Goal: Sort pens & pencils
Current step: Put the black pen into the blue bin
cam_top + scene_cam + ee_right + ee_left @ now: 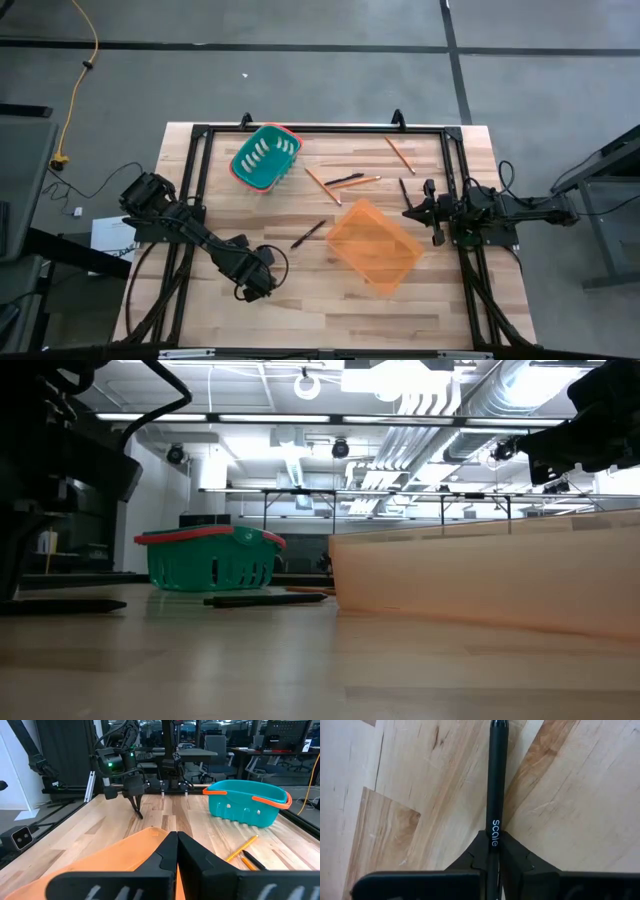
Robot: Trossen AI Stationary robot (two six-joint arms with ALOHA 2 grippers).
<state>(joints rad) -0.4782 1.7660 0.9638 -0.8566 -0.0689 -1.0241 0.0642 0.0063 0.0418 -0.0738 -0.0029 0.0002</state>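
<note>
Your left gripper (492, 857) is clamping a black pen (496, 785) near the table's (300, 300) front-left corner.
Your right gripper (177, 842) is waiting pinched empty by the right edge; pencils (400, 154) are lying toward the back edge.

loose pens (343, 180) and pencils (400, 154) lie on the table (330, 305) between two baskets (265, 157).

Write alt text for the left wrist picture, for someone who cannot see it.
Close-up from the left arm's wrist: the left end effector is shut on a black pen printed with the white word "scale". The pen points away over a pale wooden table with darker grain patches.
</note>
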